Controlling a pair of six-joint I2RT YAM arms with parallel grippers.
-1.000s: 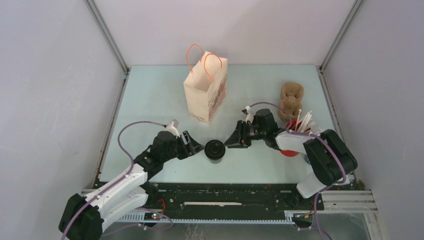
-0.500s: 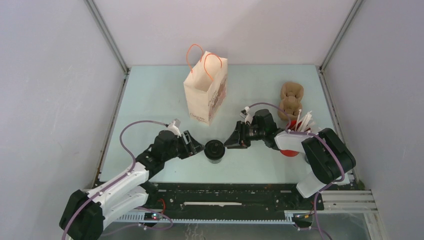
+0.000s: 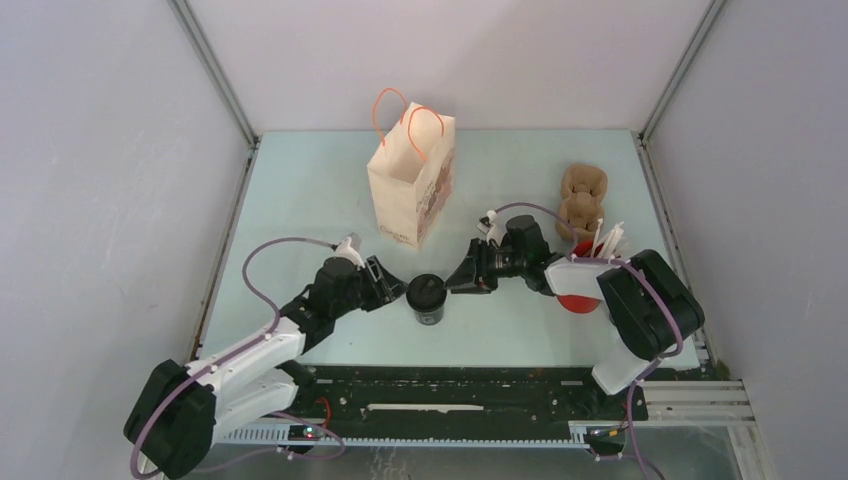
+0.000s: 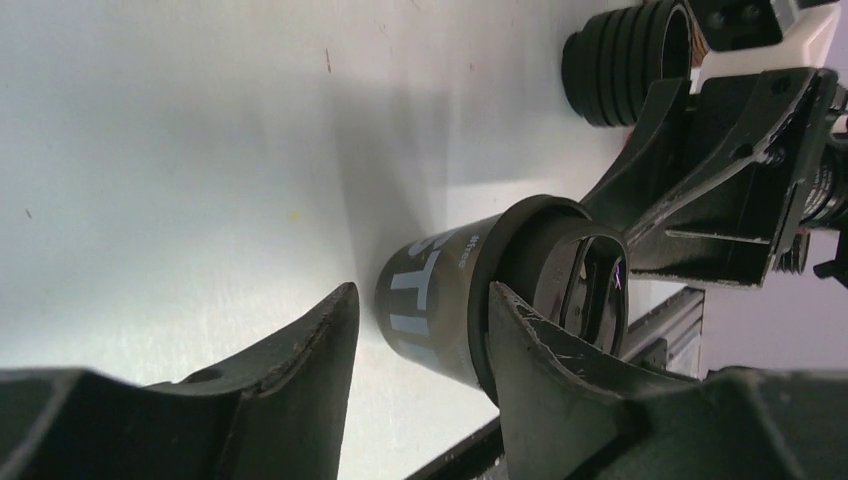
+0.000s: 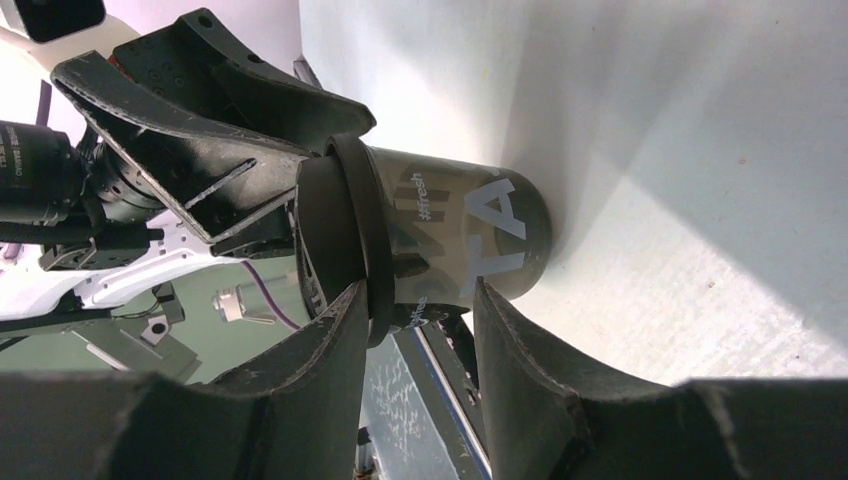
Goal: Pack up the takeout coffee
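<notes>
Top view: the takeout coffee [image 3: 426, 297], a black lidded cup, stands upright a little nearer the arm bases than the paper bag [image 3: 412, 180], between the left gripper [image 3: 395, 293] and the right gripper [image 3: 456, 283].

Left wrist view: the dark cup wall carries pale block lettering. The left jaws stand part open with the cup at their tips, and they clamp nothing.

Right wrist view: the lid has a raised rim, and "#fresh" is printed on the wall. The right jaws stand part open and grip nothing. Whether they touch the cup cannot be told.

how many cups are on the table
2. The small black disposable cup stands front centre; the red cup holding white sticks sits at the right, partly hidden under the right arm.
</notes>
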